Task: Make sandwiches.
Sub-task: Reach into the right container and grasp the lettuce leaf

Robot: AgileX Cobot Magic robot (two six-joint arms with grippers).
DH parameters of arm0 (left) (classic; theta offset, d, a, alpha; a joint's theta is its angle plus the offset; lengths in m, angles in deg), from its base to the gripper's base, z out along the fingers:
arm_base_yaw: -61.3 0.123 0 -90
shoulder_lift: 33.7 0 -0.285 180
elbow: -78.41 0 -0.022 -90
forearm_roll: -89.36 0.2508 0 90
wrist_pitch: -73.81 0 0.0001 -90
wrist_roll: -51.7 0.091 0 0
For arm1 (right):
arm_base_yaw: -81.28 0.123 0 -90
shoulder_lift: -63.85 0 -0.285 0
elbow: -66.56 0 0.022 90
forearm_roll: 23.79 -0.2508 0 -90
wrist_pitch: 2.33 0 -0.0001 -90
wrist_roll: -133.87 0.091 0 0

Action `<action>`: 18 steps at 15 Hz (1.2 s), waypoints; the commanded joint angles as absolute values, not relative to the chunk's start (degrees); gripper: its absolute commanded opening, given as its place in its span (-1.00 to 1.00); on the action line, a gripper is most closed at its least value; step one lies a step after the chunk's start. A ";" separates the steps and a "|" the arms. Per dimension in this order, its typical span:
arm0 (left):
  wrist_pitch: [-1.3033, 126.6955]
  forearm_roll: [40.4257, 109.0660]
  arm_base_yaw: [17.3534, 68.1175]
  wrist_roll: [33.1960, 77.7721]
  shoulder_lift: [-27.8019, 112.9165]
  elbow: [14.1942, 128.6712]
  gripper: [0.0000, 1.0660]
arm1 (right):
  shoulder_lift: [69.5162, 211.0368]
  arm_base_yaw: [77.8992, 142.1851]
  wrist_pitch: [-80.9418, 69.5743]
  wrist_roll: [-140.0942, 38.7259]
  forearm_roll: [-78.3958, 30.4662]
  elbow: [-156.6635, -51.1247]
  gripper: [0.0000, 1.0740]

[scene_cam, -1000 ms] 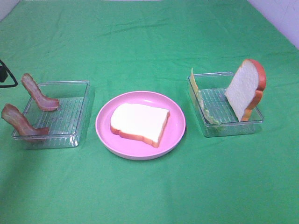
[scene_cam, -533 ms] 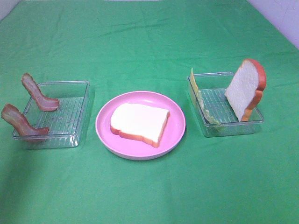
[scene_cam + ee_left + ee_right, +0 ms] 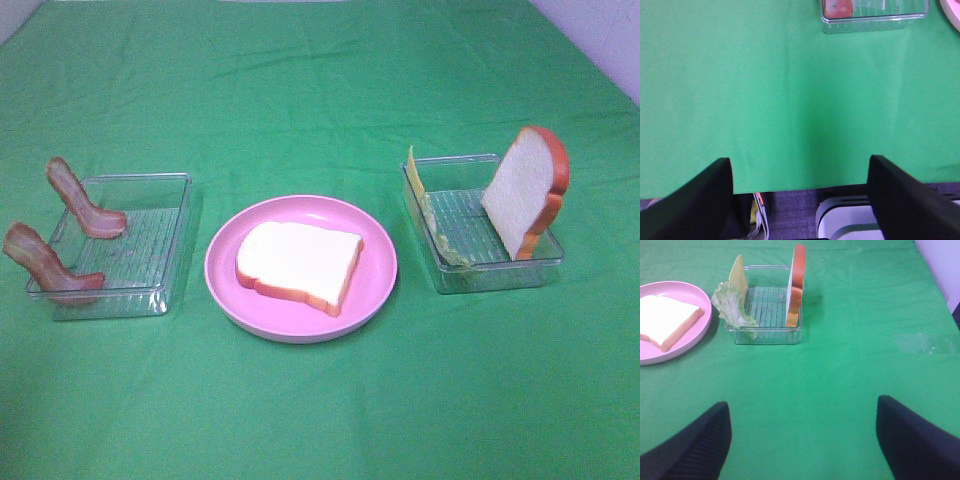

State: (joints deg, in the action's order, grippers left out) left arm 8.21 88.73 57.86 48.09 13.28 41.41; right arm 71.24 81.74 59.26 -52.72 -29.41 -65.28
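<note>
- Left end effector (image 3: 799, 162) and right end effector (image 3: 802, 405): both released, fingers spread wide, grasping nothing, over bare tabletop (image 3: 320, 80) at the near edge.
- Pink plate (image 3: 222, 270), centre: one bread slice (image 3: 298, 262) lies flat on it, so the base layer appears placed.
- Right tray (image 3: 455, 275): upright bread slice (image 3: 525, 190) at its right wall, lettuce (image 3: 445, 240) and cheese (image 3: 415, 172) at its left wall.
- Left tray (image 3: 178, 215): bacon strips (image 3: 85, 205) propped on its left wall.
- Likely next move: reach for a filling and pinch its thin raised edge.
</note>
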 commanded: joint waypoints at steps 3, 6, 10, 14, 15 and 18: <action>10.27 88.15 57.80 50.38 -6.20 34.71 0.33 | 70.55 81.39 58.57 -53.00 -29.41 -65.16 0.41; 10.61 86.95 57.58 50.84 -16.00 31.73 0.33 | 70.55 81.39 58.57 -53.00 -29.41 -65.16 0.41; 10.79 84.72 57.52 54.11 -25.68 31.73 0.33 | 71.98 81.39 58.17 -53.00 -29.01 -65.39 0.41; 12.73 81.39 57.40 59.21 -27.29 30.47 0.33 | 85.90 81.39 46.94 -51.86 -30.67 -66.82 0.41; 13.82 81.28 57.46 59.21 -27.29 29.95 0.33 | 90.03 81.39 43.62 -51.86 -30.95 -66.82 0.41; 13.82 81.28 57.46 59.15 -27.29 29.89 0.33 | 104.75 81.39 35.08 -51.92 -33.88 -67.17 0.41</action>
State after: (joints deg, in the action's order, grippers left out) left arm 13.08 81.62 57.75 58.81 -26.20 30.18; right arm 104.35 81.74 37.26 -52.32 -33.48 -66.82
